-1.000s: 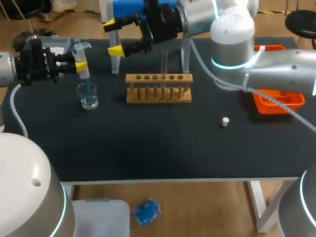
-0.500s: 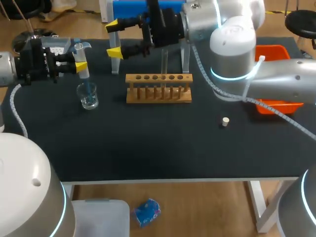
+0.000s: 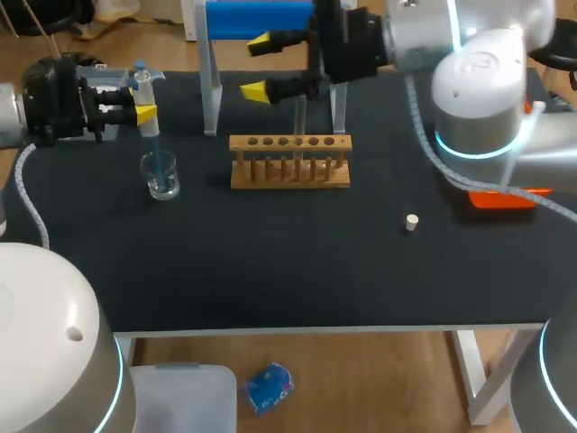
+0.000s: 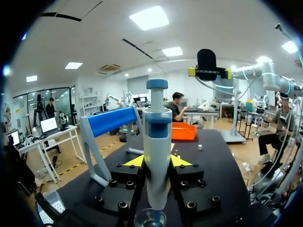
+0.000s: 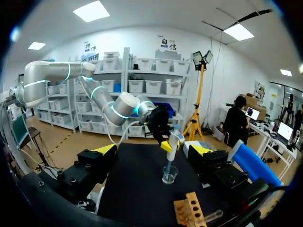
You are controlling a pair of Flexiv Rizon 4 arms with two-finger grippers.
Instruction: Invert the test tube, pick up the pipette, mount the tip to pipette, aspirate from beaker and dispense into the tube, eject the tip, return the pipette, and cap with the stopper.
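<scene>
**A:** Where is the pipette (image 4: pixel 157 132) to be found?

**B:** It is held upright at the far left of the counter (image 3: pixel 270 262). It is gripped from both sides by the yellow fingers of the left end effector (image 4: pixel 157 163), which is closed on its body. The tip (image 3: pixel 156 152) is mounted, and its lower end is seen inside the beaker (image 3: pixel 162 180) directly below.

**A:** And the right end effector (image 3: pixel 259 65)?

**B:** It is seen hanging high over the counter, well clear of the blue stand (image 3: pixel 257 18) and nearer the front than the wooden rack (image 3: pixel 288 167). Its fingers are spread wide and nothing is held between them (this is clearest in the right wrist view, where the left end effector with the pipette is seen well beyond the gap between the two yellow tips).

**A:** How is the test tube (image 3: pixel 300 117) placed?

**B:** It is stood upright in one of the rack's holes, right of the middle. Whether any liquid is in it cannot be told.

**A:** Is the stopper (image 3: pixel 412 222) on it?

**B:** No. The stopper is left lying on the counter, to the right of the rack and nearer the front edge, well apart from the tube. An orange tray (image 3: pixel 505 198) is set further right, partly hidden by the right arm.
</scene>
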